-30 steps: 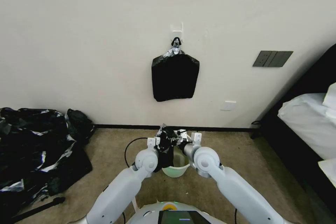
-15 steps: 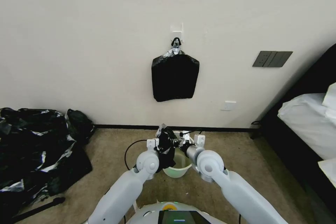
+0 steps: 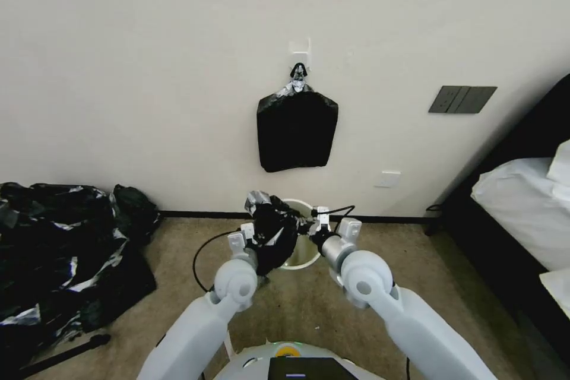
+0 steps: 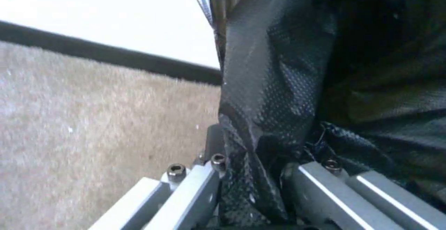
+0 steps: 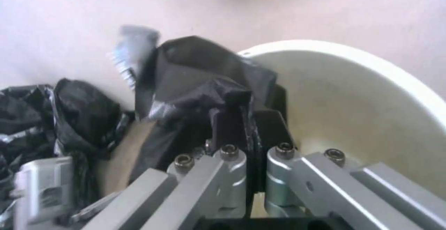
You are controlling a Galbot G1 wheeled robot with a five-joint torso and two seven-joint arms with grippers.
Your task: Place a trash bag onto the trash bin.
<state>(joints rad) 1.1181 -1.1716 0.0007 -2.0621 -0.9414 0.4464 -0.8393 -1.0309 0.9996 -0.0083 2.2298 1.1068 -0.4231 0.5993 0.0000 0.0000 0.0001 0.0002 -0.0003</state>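
Both arms are now lifting higher. The left end effector (image 3: pixel 259 231) and right end effector (image 3: pixel 309 227) are each clamping the bag (image 3: pixel 273 237) over the bin (image 3: pixel 304 249). The bag's mouth is not opening yet

**A bedroom, likely a hotel room**

A bed (image 3: pixel 522 208) with white linen stands along the right edge. Beige carpet (image 3: pixel 368 285) meets a pale wall (image 3: pixel 148 71) at a dark baseboard (image 3: pixel 202 214). The wall carries a grey switch panel (image 3: pixel 462 99) and a white socket (image 3: pixel 389 179).
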